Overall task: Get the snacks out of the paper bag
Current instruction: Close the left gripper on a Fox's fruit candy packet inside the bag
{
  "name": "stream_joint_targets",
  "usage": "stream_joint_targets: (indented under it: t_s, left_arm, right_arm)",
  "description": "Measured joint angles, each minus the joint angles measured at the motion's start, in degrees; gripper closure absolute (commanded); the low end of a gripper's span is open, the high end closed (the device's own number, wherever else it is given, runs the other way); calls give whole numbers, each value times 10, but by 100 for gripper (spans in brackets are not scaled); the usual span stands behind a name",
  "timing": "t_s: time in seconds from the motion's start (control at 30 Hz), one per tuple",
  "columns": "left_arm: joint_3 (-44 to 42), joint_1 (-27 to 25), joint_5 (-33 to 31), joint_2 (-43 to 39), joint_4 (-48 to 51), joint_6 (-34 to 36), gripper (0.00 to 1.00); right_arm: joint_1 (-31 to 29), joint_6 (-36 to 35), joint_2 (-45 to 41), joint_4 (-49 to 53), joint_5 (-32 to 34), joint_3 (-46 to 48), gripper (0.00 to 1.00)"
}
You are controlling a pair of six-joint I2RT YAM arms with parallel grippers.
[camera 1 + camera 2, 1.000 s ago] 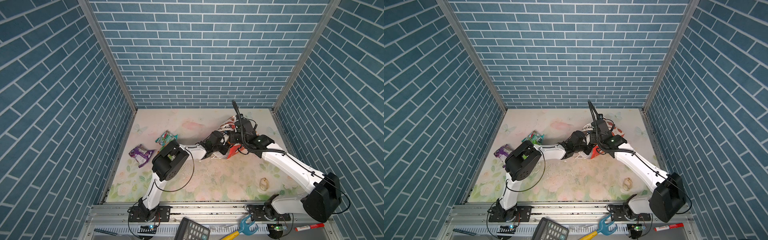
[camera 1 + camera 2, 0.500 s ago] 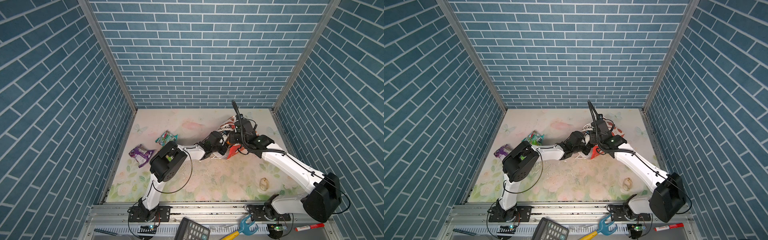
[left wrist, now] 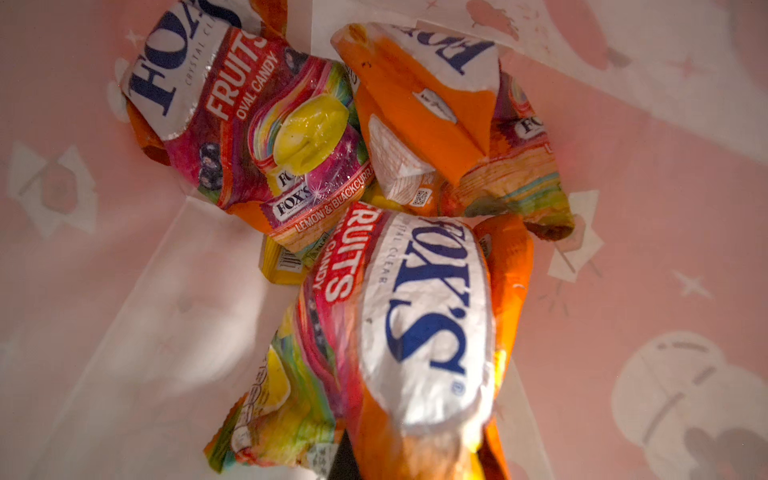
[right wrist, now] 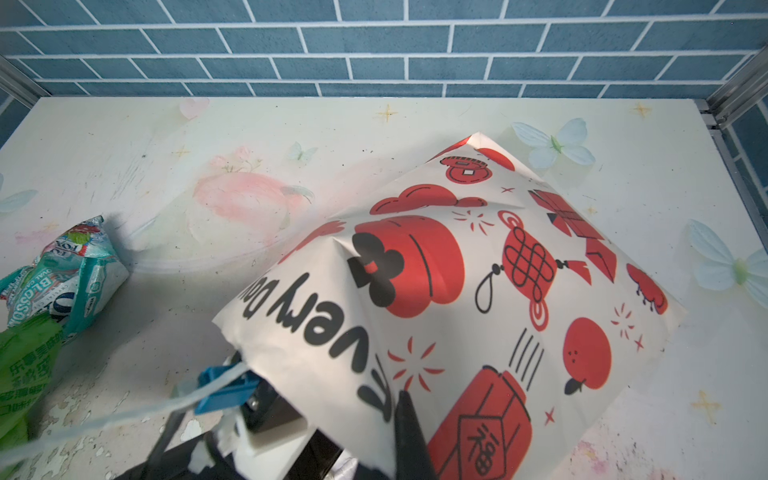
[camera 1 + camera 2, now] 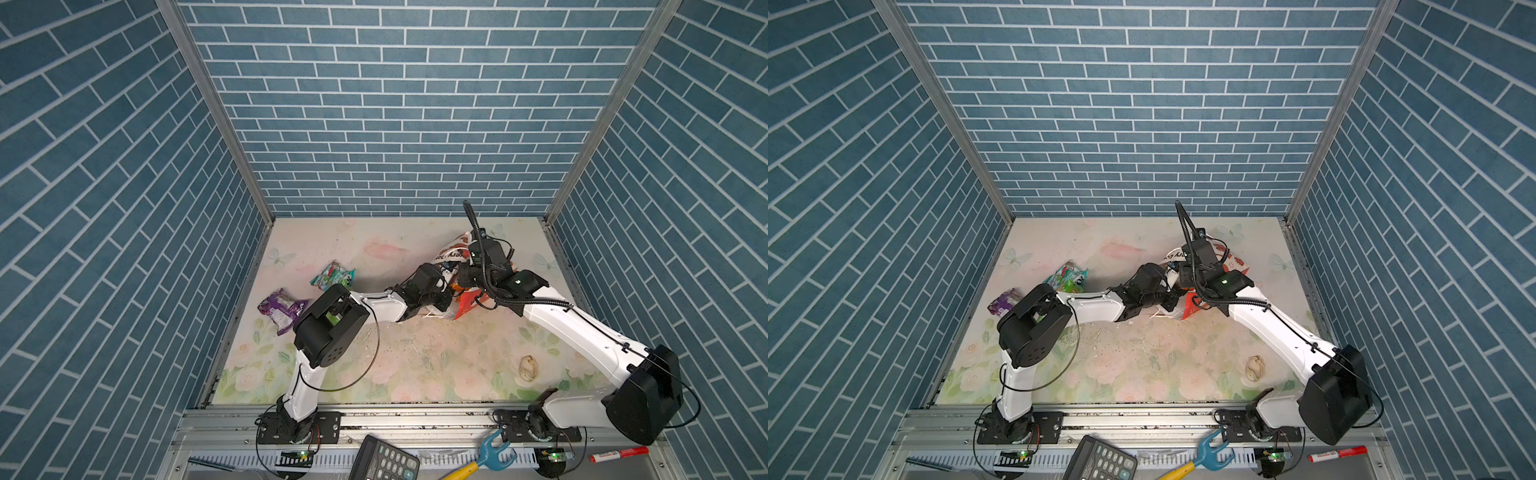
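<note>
Worktop (image 5: 415, 353), floral print. Paper bag (image 4: 457, 291): on its side near the far right corner, mouth toward the left edge. It holds at least three FOX'S packets (image 3: 257, 120), orange and multicolour, heaped.
Right gripper (image 4: 403, 440): clamped on the bag's rim.
Left gripper (image 5: 445, 291): inside the mouth, closed on the nearest packet (image 3: 424, 316).
Outside, toward the left edge: purple packet (image 5: 280, 307), teal packet (image 5: 332, 276), green packet (image 4: 25, 374).
Since a second ago: left elbow slightly nearer the left edge; bag and loose packets unmoved.
</note>
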State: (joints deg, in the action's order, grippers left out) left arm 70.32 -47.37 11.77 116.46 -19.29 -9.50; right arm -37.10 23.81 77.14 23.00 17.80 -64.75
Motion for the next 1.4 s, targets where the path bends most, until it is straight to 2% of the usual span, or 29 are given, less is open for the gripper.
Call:
stream_joint_targets:
  t_s: [1.4]
  left_arm:
    - [-54, 0, -17, -63, 1, 0, 100]
  right_arm:
    - [0, 0, 0, -7, 0, 0, 100]
